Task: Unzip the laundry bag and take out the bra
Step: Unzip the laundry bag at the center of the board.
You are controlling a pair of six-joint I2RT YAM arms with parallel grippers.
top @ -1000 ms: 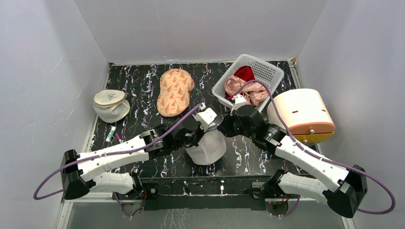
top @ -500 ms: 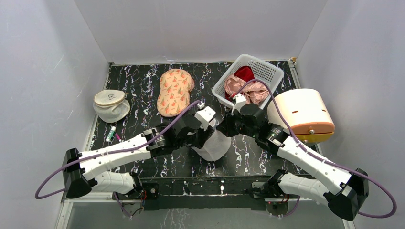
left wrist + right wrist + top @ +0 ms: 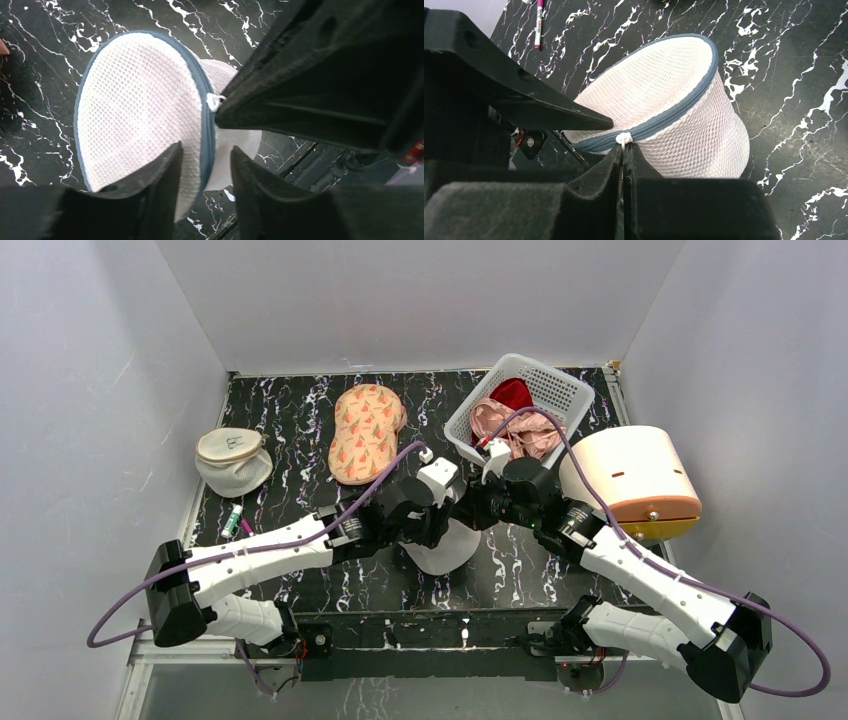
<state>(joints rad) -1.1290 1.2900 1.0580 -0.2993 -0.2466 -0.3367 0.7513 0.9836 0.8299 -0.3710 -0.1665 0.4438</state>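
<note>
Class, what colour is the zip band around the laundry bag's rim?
Blue-grey. The zip shows best in the right wrist view.

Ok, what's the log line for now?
left end effector: open, astride laundry bag rim | right end effector: shut on zip pull

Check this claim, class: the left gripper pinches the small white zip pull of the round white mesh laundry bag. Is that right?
No: the right gripper pinches the small white zip pull of the round white mesh laundry bag, as the right wrist view shows.
</note>
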